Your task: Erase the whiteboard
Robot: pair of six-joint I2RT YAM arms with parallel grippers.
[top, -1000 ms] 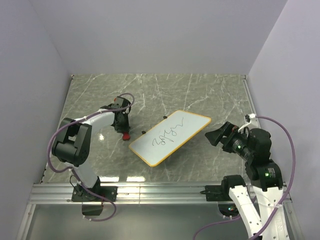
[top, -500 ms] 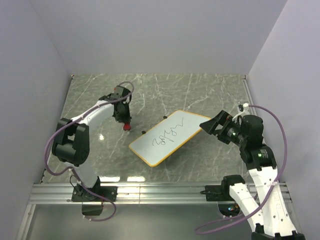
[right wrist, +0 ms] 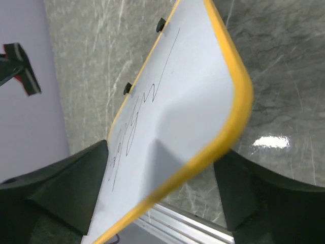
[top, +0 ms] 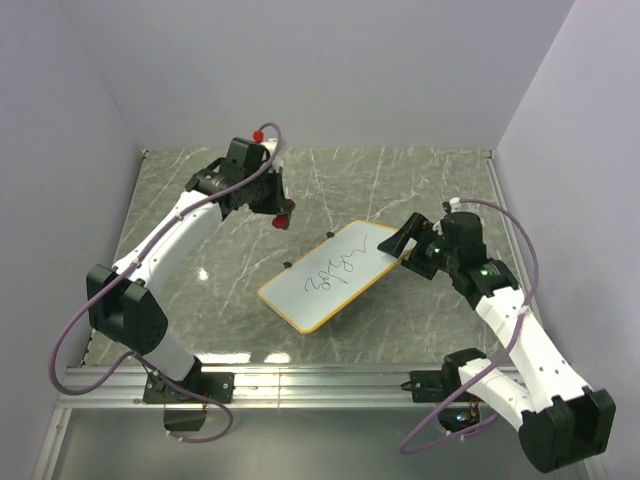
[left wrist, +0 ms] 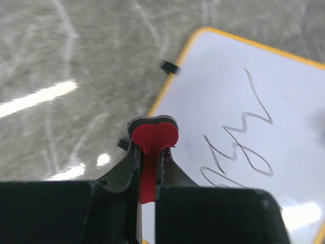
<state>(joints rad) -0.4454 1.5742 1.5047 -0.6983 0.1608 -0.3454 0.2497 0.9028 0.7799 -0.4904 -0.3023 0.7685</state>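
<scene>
The whiteboard [top: 340, 275] lies tilted at the table's middle, white with a yellow-orange rim and dark scribbles. My left gripper [top: 283, 213] is raised above the table behind the board's far left edge, shut on a small red eraser [top: 285, 211]. In the left wrist view the eraser [left wrist: 152, 138] sits pinched between the fingers, with the whiteboard [left wrist: 244, 117] below and to the right. My right gripper [top: 405, 244] is open at the board's right corner. In the right wrist view the whiteboard [right wrist: 177, 107] has its corner between the spread fingers [right wrist: 66, 188].
Two small black clips [top: 287, 264] stick out from the board's far left edge. Grey marbled tabletop [top: 219, 244] surrounds the board. An aluminium rail [top: 320, 380] runs along the near edge. White walls close in the left, back and right.
My left gripper lifted the red eraser off the table and rose toward the back. My right gripper moved left until its open jaws reached the board's right corner.
</scene>
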